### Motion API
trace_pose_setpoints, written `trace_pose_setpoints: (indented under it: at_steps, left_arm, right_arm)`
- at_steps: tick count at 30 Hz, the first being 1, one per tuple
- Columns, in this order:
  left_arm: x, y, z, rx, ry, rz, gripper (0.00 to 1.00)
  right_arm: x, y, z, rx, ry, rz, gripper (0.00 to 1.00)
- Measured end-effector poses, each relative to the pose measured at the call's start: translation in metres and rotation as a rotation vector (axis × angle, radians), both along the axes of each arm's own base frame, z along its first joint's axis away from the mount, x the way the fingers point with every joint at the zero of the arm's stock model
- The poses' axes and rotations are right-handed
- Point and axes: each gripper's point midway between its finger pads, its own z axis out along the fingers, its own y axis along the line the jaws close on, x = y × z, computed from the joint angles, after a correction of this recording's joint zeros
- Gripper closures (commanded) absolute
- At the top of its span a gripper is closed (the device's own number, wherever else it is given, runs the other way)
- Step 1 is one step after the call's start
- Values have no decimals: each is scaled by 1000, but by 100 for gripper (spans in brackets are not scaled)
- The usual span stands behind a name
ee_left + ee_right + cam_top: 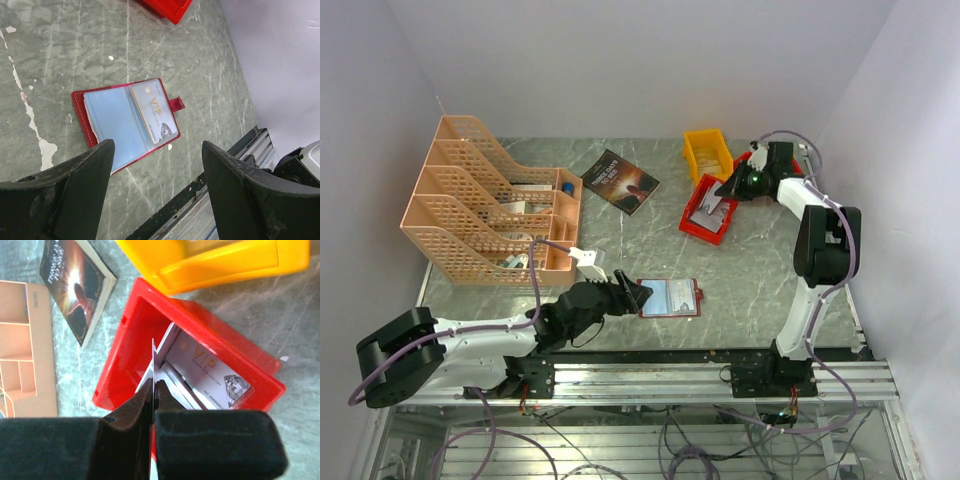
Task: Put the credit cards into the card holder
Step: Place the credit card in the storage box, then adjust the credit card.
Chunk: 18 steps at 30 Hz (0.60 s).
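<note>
Near the 6 o'clock edge of the bench [760,270], seen from overhead, the card holder [670,297] lies open and flat with its clear pockets facing up. One silver-grey pocketed card [155,112] sits in the pocket on the clasp-tab side. The left pincer [638,296] is at the holder's 9 o'clock side, jaws spread wide and gripping nothing. At the bench's 2 o'clock, the right pincer [728,188] reaches into the red bin [695,228]. Its jaws are pressed together on the held card [152,365], a thin white card seen edge-on. Loose cards [210,371] lie in the bin. A yellow bin [707,153] stands at its 12 o'clock, a book [620,181] at its 9 o'clock, and a peach file rack [490,210] fills the bench's 9 o'clock side.
</note>
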Motion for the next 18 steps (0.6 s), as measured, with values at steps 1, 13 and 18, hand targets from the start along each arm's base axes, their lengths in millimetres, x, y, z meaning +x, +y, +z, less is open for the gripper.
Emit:
trace_pose_setpoints:
  at_steps: [1,13,18]
  left_arm:
    - [0,0,1,-3,-2,0,18]
    - [-9,12,28,-132,-99,-23,9]
    - [-14,16,47,-198,-164,-46,5]
  right_arm:
    - [0,-1,6,-5,-15,6,100]
    - [-54,11,135,-23,-438,310,100]
    - [-103,31,145,47,-512,509,100]
